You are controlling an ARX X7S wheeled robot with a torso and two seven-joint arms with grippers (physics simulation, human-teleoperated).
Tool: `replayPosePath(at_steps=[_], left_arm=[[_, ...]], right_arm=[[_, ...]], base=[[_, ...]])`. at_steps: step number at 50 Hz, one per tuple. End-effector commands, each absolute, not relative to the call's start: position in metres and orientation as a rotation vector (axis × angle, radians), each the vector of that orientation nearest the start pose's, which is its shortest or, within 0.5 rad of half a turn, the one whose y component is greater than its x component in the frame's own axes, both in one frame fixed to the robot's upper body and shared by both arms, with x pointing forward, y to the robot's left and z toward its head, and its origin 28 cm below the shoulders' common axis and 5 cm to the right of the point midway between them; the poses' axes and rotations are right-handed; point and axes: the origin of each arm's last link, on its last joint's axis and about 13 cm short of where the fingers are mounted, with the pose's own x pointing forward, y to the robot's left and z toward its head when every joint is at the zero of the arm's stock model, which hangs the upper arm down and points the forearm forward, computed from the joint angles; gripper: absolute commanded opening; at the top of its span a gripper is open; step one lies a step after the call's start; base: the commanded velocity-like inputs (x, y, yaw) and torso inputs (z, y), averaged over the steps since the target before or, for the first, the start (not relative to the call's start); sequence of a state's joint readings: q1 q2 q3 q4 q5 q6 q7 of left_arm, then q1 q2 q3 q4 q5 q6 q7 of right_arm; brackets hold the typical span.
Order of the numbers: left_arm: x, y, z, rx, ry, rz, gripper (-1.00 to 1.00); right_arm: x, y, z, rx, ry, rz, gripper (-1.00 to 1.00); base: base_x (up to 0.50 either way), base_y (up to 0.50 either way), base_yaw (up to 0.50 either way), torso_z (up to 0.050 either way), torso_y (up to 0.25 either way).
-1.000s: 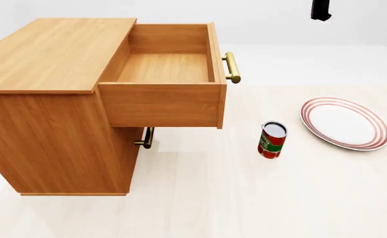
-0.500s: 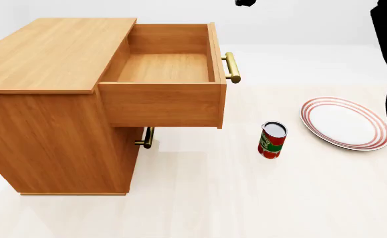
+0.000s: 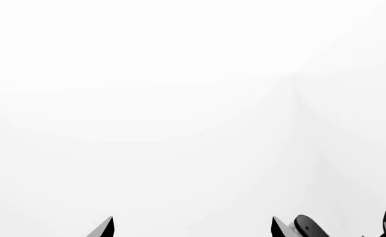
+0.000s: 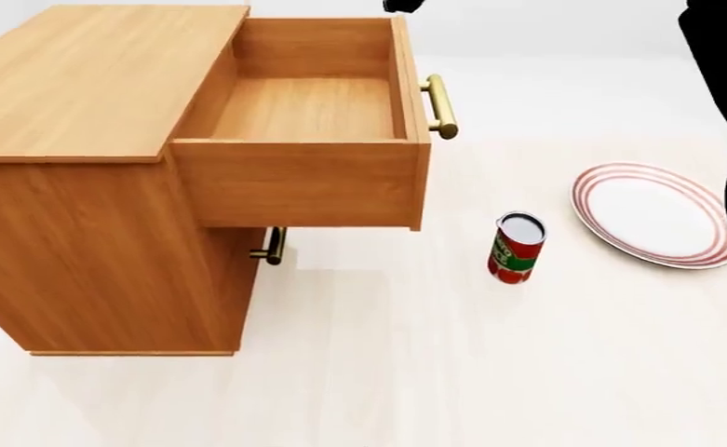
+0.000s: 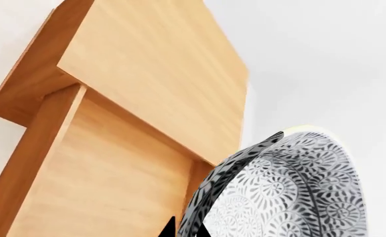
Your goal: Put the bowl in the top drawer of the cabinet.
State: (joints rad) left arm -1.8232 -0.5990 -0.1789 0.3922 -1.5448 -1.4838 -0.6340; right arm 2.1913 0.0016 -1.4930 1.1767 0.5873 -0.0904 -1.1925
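Two drawers in the cabinet (image 4: 77, 93), far left in the head view. Top drawer (image 4: 301, 182) pulled wide open and bare inside, likely so as to take the bowl from above. Lower drawer (image 4: 270, 247) shut beneath it, with only the brass handle showing.

Right of the cabinet, well apart from it, a red can (image 4: 516, 248) upright on the pale floor. Further right, a flat red-rimmed plate (image 4: 652, 214). Neither needed for the task. At the far right edge, the black bulk of the right arm (image 4: 723, 112), raised.

No bowl in the head view. Shows only in the right wrist view: bowl (image 5: 291, 192) up in the air, tilted on edge, near the open drawer. Seems pinched at the rim by the right gripper (image 5: 179, 228), of which both dark tips show. Deep, round, white, covered in dense dark blue-grey leafy speckle.

Left gripper (image 3: 191, 228) spread wide, holding nothing, facing blank white.
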Motion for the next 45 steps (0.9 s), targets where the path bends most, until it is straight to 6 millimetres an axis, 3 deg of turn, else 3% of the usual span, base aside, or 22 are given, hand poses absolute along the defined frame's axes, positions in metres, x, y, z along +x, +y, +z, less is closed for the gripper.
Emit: replayPosePath(at_steps=[1,45], left_arm=[[0.139,0.282,0.459,0.137,-0.746,-0.267,1.00],[0.143,0.281,0.458,0.131,-0.774,-0.259,1.00]], right_arm=[[0.351,-0.031,0.535,-1.381,-0.225,1.145,-1.00],[0.354,-0.022,0.526,-1.437,-0.168,1.181,-1.00]], base=[[0.00,0.00,0.00,0.000,-0.113],[0.00,0.00,0.00,0.000,-0.114]])
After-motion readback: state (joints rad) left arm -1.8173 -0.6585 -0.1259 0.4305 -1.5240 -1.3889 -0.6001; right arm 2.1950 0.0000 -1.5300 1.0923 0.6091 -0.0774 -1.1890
